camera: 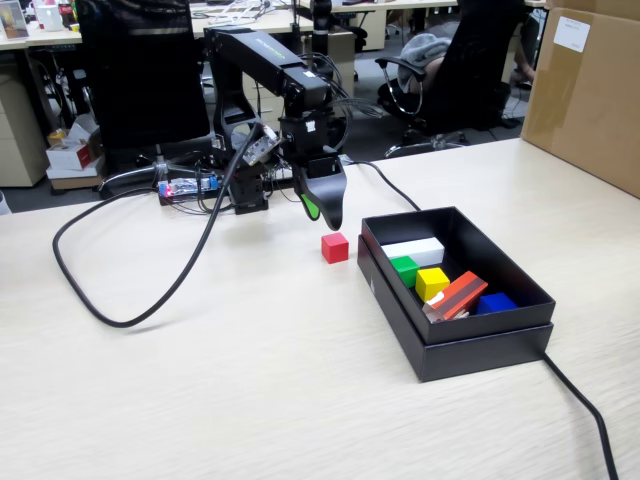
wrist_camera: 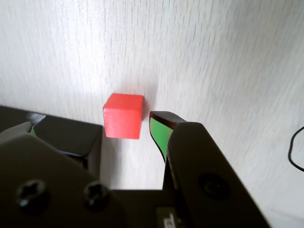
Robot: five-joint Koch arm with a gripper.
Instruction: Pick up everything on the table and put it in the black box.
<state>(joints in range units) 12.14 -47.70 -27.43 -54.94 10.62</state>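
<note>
One cube was left outside: the red cube [camera: 335,247] sat on the light wood-grain surface [camera: 250,380], just beside the far-left corner of the black box [camera: 478,345] as the fixed view showed it. The green cube [camera: 404,270] and the yellow cube [camera: 432,282] already lay inside the box, next to a white block [camera: 415,250], a striped block [camera: 458,295] and something blue [camera: 495,302].

The red cube looked small, stiff and light, with flat matte faces that probably would not slip much; two opposite side faces seemed the best place to take hold.

The hand [wrist_camera: 90,128] hung above the cube, pointing down. In the wrist view its jaws stood parted wider than the cube, one tip with a green pad [wrist_camera: 159,135] just beside the cube's right face, the other off to the left. It held nothing, and whether the pad touched the cube was hard to tell.
</note>
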